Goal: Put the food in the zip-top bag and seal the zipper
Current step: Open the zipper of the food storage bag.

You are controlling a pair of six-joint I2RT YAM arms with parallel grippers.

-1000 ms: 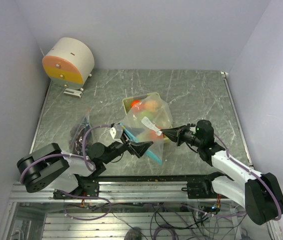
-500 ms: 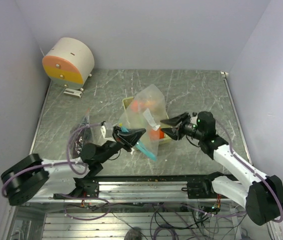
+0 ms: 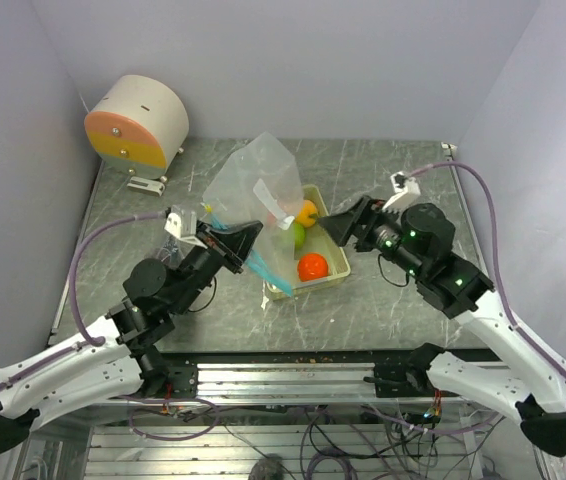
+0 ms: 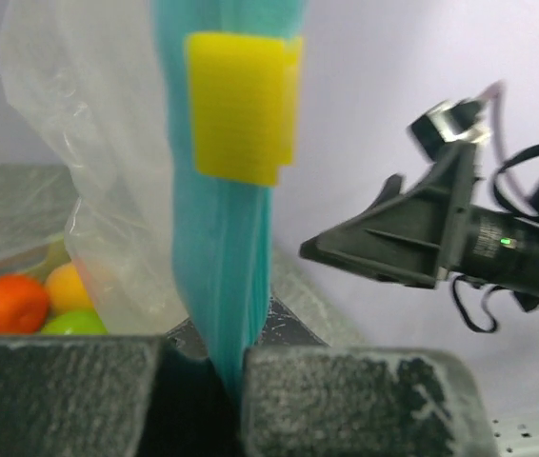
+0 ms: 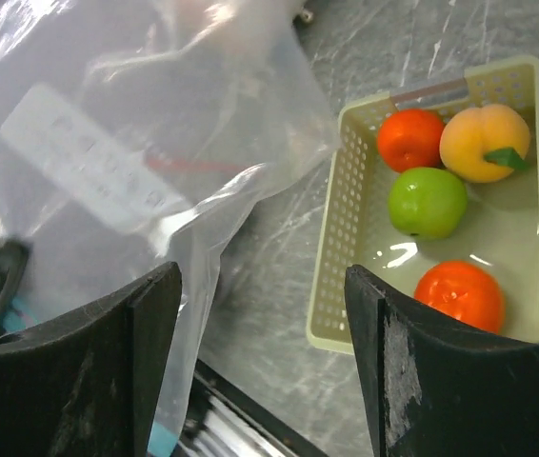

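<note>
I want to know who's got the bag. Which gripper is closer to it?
Left. The left gripper is shut on the teal zipper of the bag, holding it up. The right gripper is open, apart from the bag, by the basket's right side.

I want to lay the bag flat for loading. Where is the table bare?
The grey marble table is bare behind the pale yellow-green basket, and on a near strip between the basket and the front rail. It is crowded centre-left, where the left gripper holds the clear plastic bag beside the basket.
</note>
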